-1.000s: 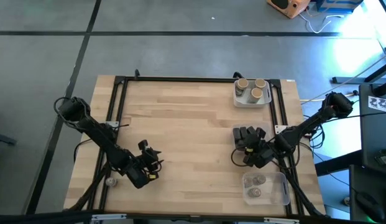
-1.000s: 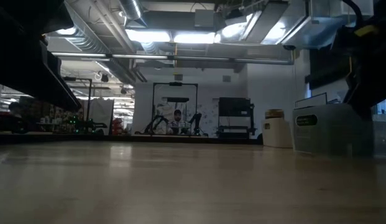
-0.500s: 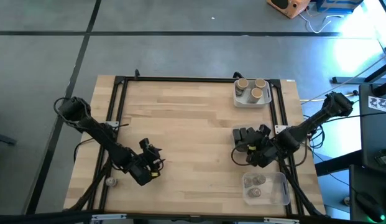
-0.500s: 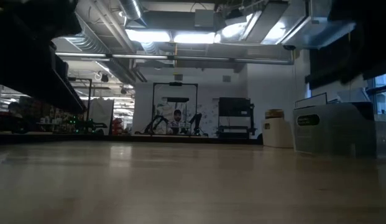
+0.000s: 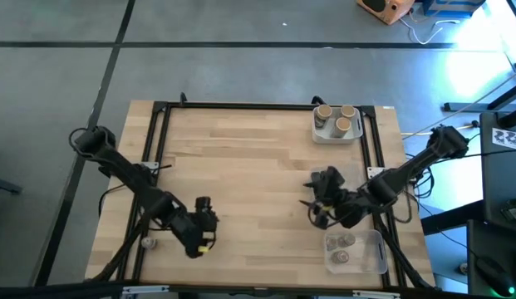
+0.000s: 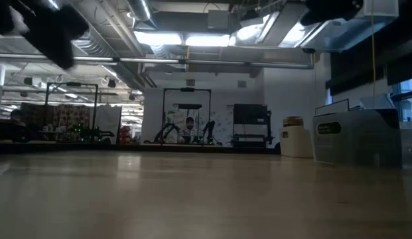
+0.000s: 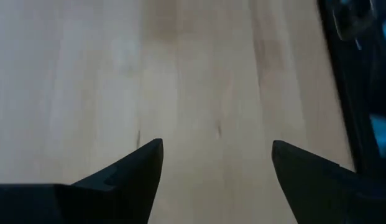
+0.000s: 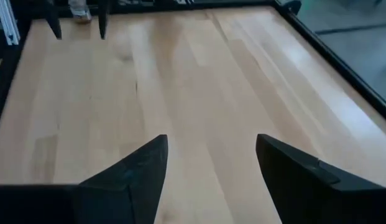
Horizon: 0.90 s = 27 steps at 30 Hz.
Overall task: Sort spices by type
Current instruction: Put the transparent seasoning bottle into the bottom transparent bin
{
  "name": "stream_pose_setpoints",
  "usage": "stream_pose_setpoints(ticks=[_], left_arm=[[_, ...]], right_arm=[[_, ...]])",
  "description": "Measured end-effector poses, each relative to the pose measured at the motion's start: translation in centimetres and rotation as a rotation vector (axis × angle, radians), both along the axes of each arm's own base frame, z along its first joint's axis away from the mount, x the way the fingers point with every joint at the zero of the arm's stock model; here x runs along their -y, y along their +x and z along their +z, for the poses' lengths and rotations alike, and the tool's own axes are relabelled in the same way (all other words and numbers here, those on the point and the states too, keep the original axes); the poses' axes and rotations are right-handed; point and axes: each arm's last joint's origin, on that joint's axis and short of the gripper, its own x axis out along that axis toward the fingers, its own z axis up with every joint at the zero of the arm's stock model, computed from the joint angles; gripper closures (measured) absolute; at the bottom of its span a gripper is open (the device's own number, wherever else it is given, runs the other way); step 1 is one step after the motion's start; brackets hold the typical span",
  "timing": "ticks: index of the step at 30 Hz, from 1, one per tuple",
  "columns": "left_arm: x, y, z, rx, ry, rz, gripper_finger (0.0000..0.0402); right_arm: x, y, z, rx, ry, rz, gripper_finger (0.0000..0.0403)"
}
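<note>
- The left gripper [image 5: 204, 223] is low over the near left part of the table, fingers spread apart.
- The right gripper [image 5: 316, 202] is over the right side, fingers spread apart too.

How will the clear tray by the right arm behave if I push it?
It probably slides readily: the clear tray looks like thin plastic on the smooth wood table. Tipping seems unlikely, since it sits low and wide. The three silver spices inside lie loose, so they may shift. The right gripper is open nearby.
</note>
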Motion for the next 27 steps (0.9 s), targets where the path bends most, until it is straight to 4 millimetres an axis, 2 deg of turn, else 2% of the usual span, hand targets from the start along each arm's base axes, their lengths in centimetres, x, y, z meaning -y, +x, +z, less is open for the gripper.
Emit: stream_pose_setpoints(ticks=[6,14,21,27], left_arm=[[1.2,-2.5,2.2,-0.226,0.037,-0.048,0.0117],[2.3,-6.4,2.0,-0.494,0.017,-0.029,0.0117],[3.9,-9.3,1.7,-0.604,-0.038,0.035,0.0117],[4.2,-10.6,0.4,-0.667,-0.067,0.089,0.0117]], right_arm=[[-1.7,2.8,-2.5,0.029,-0.099,-0.045,0.0157],[-2.5,5.5,-6.1,0.01,-0.155,-0.104,0.0157],[-2.1,6.6,-6.8,0.022,-0.133,-0.133,0.0157],[-2.0,6.7,-6.8,0.02,-0.122,-0.124,0.0157]])
